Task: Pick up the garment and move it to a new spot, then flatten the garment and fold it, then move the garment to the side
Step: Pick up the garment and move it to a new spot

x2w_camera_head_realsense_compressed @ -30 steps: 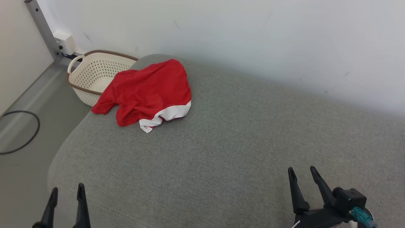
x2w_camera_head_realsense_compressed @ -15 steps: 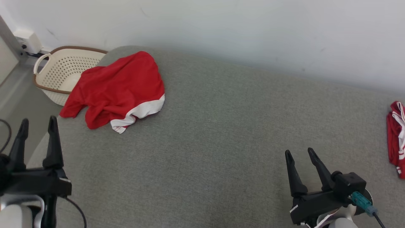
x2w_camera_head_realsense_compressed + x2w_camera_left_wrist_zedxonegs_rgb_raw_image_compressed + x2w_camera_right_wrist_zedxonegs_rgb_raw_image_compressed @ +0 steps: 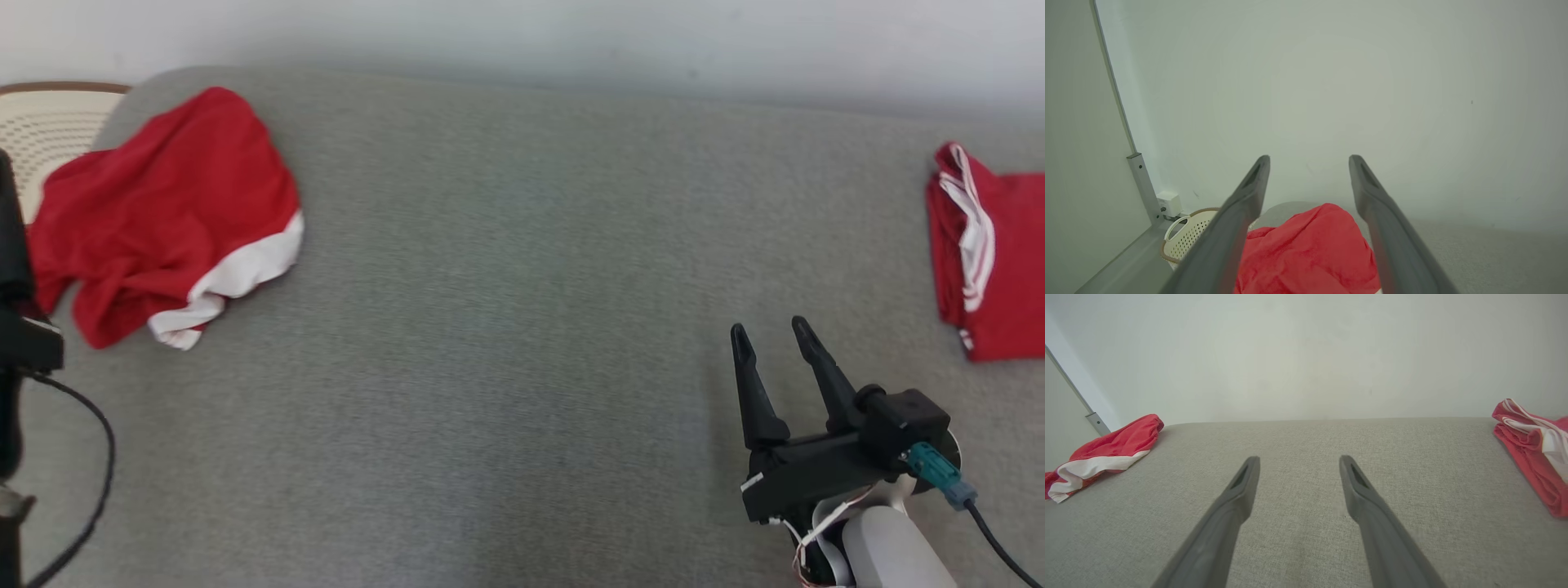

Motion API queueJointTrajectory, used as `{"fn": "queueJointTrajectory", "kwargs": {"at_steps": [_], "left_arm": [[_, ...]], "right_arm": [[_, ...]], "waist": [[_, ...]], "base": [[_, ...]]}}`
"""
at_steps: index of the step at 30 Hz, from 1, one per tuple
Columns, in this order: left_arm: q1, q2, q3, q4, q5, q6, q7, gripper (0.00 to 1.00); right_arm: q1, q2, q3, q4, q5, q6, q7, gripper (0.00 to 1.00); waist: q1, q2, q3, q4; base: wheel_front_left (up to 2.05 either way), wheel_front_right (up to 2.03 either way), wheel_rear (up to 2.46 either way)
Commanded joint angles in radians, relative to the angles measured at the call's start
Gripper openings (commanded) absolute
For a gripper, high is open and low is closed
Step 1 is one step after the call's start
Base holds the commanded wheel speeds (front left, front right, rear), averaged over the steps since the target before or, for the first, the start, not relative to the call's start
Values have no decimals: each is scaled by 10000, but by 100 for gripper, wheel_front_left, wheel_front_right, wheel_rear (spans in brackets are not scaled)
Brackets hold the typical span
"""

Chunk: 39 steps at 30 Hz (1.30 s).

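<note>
- At the far left of the grey fabric surface (image 3: 522, 286) lies the crumpled red garment (image 3: 163, 212) (white band along its near edge), beside a pale basket (image 3: 49, 114).
- Pointing toward it, the left fingers (image 3: 1247, 196) are spread apart, empty.
- Well apart from it, the right fingers (image 3: 755, 392) are spread and empty above bare fabric, with a folded red garment (image 3: 992, 253) at the far right.

garment (image 3: 163, 204): soft matt red cloth with a white band, creased, was seen far left of the right gripper (image 3: 769, 327).
folded cloth (image 3: 1000, 261): matt red fabric with white stripes was seen to that gripper's right.
cushion (image 3: 522, 245): grey woven cloth, matt and slightly rough, was seen beneath it.
fingers (image 3: 755, 392): a dark, smooth, matt finish was shown.
basket (image 3: 1188, 234): cream perforated plastic, brown-rimmed, was seen left of the left gripper (image 3: 1309, 157).
rail (image 3: 1143, 183): dull grey metal was seen beside the basket.
</note>
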Motion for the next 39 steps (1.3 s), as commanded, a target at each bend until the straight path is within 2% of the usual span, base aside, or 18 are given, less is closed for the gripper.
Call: {"fn": "queueJointTrajectory", "kwargs": {"at_steps": [1,16,24,25,35,39], "left_arm": [[-186,174,-1,199,31,-16,63,100],[-2501,1896,-311,2400,-163,-138,1072,100],[-3082,2340,-732,3494,-346,-147,1392,100],[-3260,2577,-940,4277,-471,-158,1862,100],[-3880,2957,-1744,5814,-830,-164,3191,100],[-4201,3072,-2300,6384,-1232,-164,4721,100]], "right_arm": [[-129,15,-10,-16,-10,-6,-59,100],[-841,341,160,-602,-67,-6,-87,100],[-922,435,202,-930,-152,-6,-87,100],[-967,392,172,-1043,-231,-6,-89,100],[-959,328,146,-1224,-320,-6,-89,100],[-909,337,137,-1242,-367,-6,-89,100]], "waist": [[-2,-2,787,-874],[-2,-2,2189,-2351],[-2,-2,2573,-2784],[-2,-2,2745,-2965],[-2,-2,2832,-3207],[-2,-2,2803,-3246]], "base": [[0,0,0],[0,0,0],[0,0,0],[0,0,0],[0,0,0],[0,0,0]]}}
